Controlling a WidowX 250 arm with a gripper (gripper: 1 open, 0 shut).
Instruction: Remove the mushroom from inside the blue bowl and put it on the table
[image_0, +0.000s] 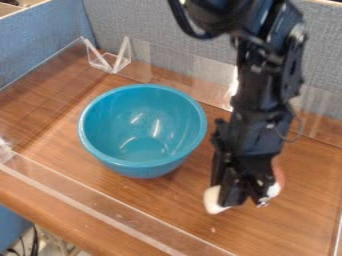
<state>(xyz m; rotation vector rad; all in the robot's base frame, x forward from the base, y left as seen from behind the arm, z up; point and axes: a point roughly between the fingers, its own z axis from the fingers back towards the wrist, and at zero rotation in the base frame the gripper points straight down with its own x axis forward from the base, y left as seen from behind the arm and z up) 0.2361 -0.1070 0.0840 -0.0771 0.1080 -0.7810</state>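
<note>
Gripper (238, 193) points straight down over the table (80, 165), fingers drawn close together and pinched on the mushroom (218, 198). Only the cream-white stem shows, poking out at the lower left of the fingertips; the cap is hidden by the black fingers, and a small reddish bit peeks out on the gripper's right side. Cannot tell whether the mushroom touches the wood or hangs just above it.

Blue bowl (142, 128) sits just left of the gripper, upright, rim near the arm's lower housing but apart from it. Its inside looks bare, only light glare on the glaze.

Clear acrylic wall (94, 212) runs along the near edge, in front of and below the gripper, close to it. A clear triangular stand (107, 54) is well off to the far left, behind the bowl. Blue-grey partition panels (160, 35) back the scene behind the arm.
</note>
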